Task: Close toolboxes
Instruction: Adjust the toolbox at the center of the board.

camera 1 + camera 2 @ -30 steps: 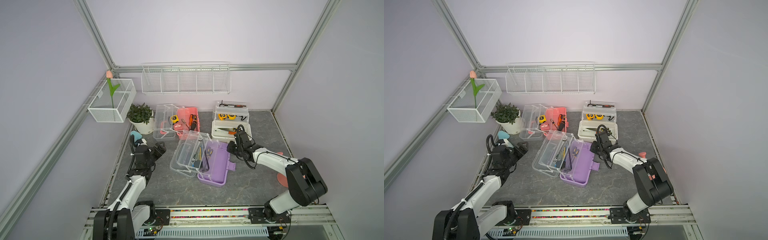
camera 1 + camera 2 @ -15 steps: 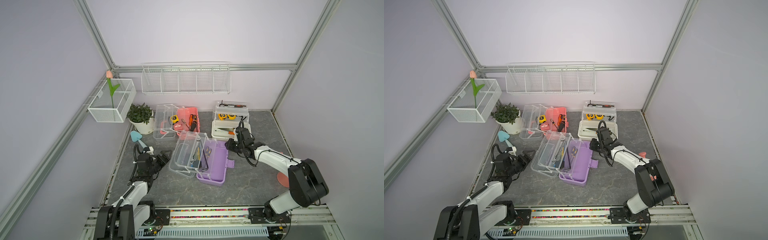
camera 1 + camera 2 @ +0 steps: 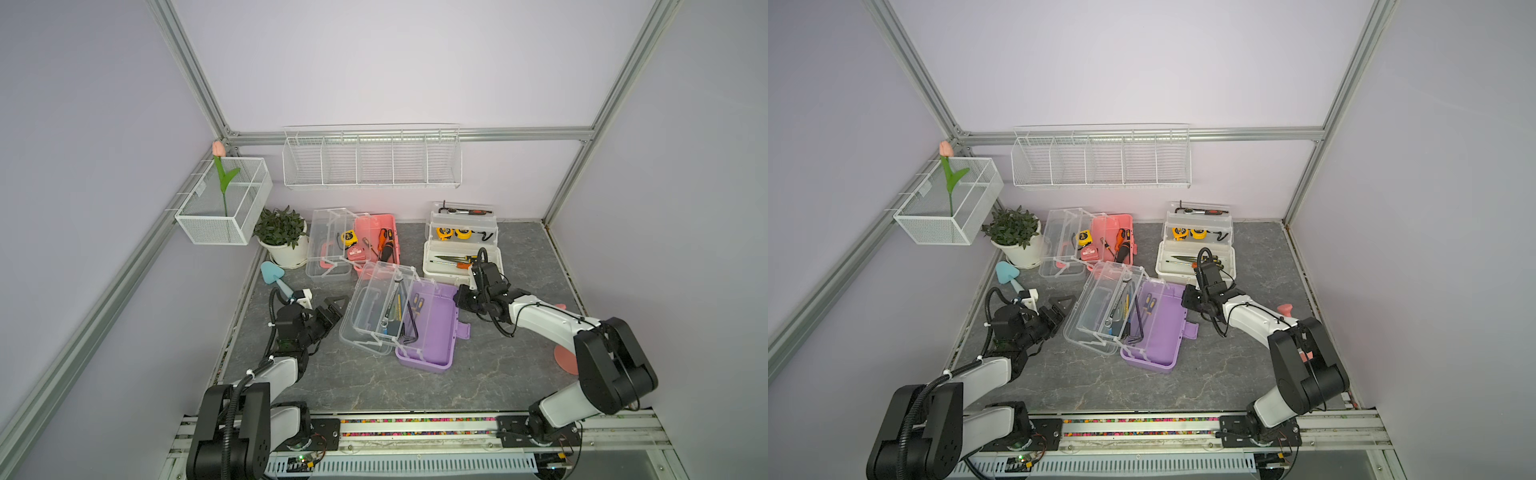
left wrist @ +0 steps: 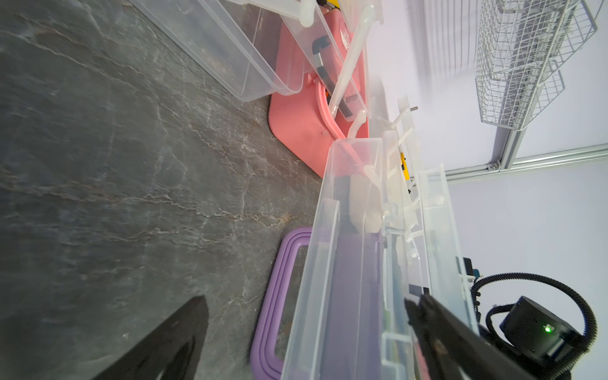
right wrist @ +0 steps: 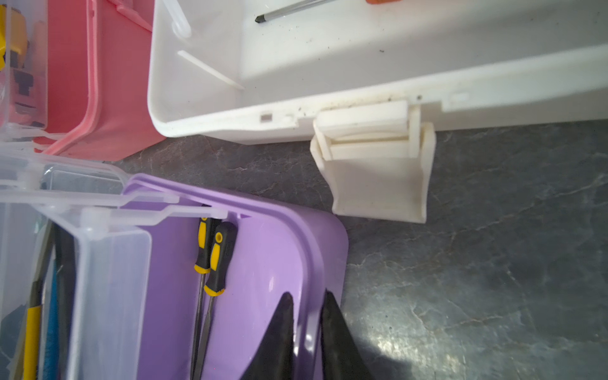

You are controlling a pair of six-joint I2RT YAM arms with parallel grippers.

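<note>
Three toolboxes lie open on the grey floor in both top views. The purple toolbox (image 3: 432, 332) (image 3: 1158, 332) is in the middle, its clear lid and trays (image 3: 365, 307) folded out to the left. The pink toolbox (image 3: 370, 226) is at the back left, the white toolbox (image 3: 432, 266) at the back right. My right gripper (image 3: 457, 298) (image 5: 306, 299) is shut on the purple toolbox's (image 5: 263, 263) right rim, one finger inside and one outside. My left gripper (image 3: 334, 309) (image 4: 304, 306) stands wide open at the clear lid's left edge, which lies between its fingers.
A potted plant (image 3: 280, 232) and a blue trowel (image 3: 272, 272) sit at the left wall. Two white wire baskets (image 3: 372, 160) (image 3: 224, 203) hang on the walls. A pink object (image 3: 565, 357) stands behind my right arm. The white toolbox's latch (image 5: 375, 171) hangs down from its front rim.
My left gripper came down and right to the clear lid's edge and opened wider. My right gripper barely moved and stayed at the purple rim.
</note>
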